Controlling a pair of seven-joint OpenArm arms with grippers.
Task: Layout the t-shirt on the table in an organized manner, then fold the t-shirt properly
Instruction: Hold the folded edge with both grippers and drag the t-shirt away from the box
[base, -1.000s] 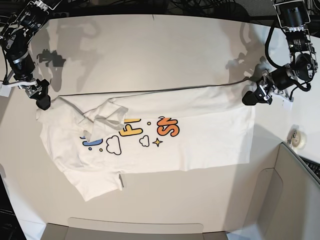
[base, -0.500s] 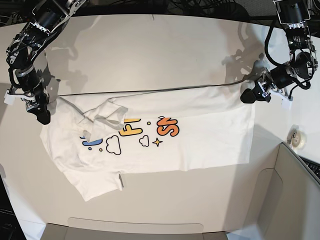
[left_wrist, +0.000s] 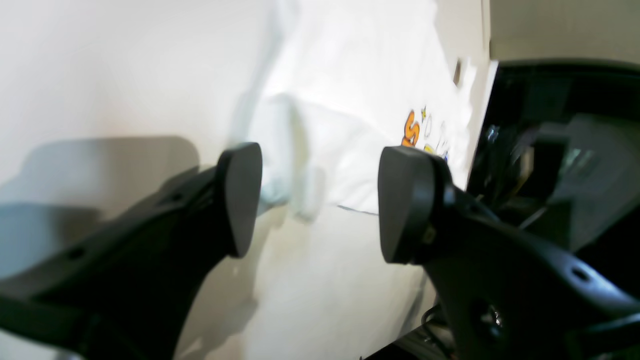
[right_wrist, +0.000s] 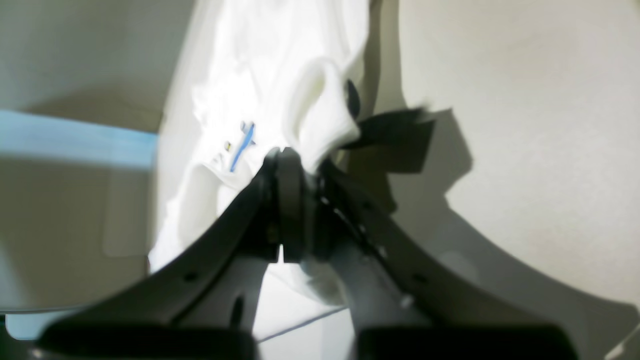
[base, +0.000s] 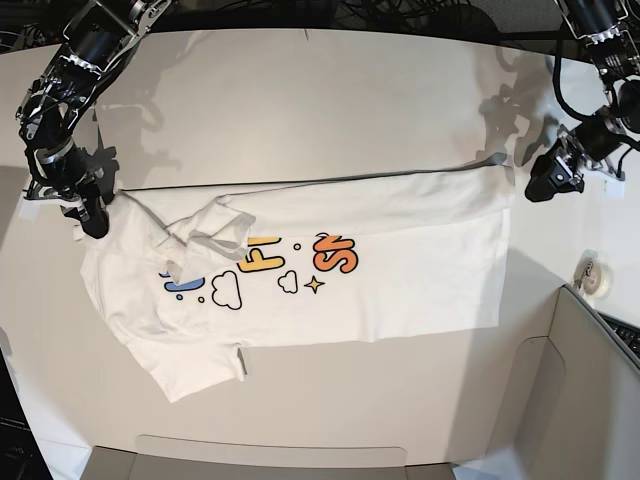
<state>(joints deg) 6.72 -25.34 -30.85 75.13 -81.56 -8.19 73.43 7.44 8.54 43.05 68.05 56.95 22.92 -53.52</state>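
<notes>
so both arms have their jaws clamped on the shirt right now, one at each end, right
Only one has. The right gripper is shut on the t-shirt, as the right wrist view shows. In the left wrist view the left gripper stands open, holding nothing, off the shirt's end.

Lighting: bright, overhead, even. Base view sharp; arms cast soft grey shadows on the desk at upper left and upper right. Both wrist views blurred and overexposed on the t-shirt; near tool parts dark, out of focus.
</notes>
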